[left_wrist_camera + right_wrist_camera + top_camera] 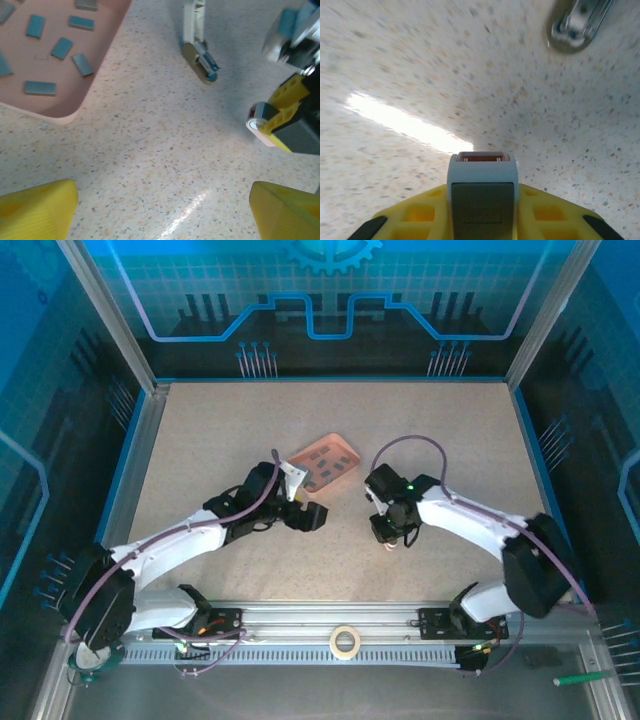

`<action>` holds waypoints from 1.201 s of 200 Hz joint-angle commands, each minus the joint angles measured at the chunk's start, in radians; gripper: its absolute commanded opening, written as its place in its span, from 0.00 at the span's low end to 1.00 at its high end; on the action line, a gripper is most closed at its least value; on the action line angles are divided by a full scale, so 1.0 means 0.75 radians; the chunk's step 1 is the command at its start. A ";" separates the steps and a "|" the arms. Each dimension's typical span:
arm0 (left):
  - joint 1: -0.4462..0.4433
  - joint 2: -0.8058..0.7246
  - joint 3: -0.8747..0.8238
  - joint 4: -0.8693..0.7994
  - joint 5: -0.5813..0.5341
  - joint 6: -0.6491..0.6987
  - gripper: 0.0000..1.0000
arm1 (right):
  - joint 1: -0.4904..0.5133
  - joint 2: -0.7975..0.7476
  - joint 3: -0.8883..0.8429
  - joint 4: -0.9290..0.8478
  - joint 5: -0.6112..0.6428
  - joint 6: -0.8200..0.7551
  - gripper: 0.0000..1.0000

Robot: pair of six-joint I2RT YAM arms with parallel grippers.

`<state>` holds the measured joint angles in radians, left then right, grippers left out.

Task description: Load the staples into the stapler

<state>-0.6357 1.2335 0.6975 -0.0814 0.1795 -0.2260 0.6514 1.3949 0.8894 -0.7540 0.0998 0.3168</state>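
I start at the left: the salmon-pink tray [102,30] lies on the speckled table [150,155]; the staples [40,88] lie loose and flat inside it, at least 7 dark grey strips, none lifted out. The left gripper [165,207] hovers just beside the tray's near corner, jaws wide apart with nothing between them. Ahead of it, near the tray but apart from it, lies what I take for the stapler [200,62], an olive and white body with its metal channel showing. Furthest right, the right gripper [481,215] is clamped on a small pale piece [481,172], close to the table; I cannot tell what that piece is.

My judgement: the step in hand is securing that piece, so I want it square between the pads, not pinched by 1 corner, and raised slowly. The 2 claws are near each other, so I move 1 arm at a time and steer wide of the exposed channel.
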 commanded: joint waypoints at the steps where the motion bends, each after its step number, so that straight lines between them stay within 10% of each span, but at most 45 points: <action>1: 0.003 -0.079 -0.124 0.332 0.229 0.070 0.87 | -0.009 -0.202 -0.076 0.211 -0.132 -0.089 0.20; 40: -0.009 -0.100 -0.327 0.935 0.484 0.185 0.79 | -0.060 -0.439 -0.213 0.595 -0.508 -0.270 0.17; 107: -0.030 -0.053 -0.328 0.996 0.618 0.463 0.70 | -0.119 -0.579 -0.411 1.147 -1.042 -0.518 0.13; 240: -0.073 -0.029 -0.280 0.917 0.648 0.600 0.36 | -0.175 -0.458 -0.429 1.468 -1.288 -0.372 0.14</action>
<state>-0.6838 1.2148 0.4591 0.6083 0.6231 0.1978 0.5354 1.0496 0.5747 0.2863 -0.8227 0.0257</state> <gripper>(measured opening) 0.394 0.265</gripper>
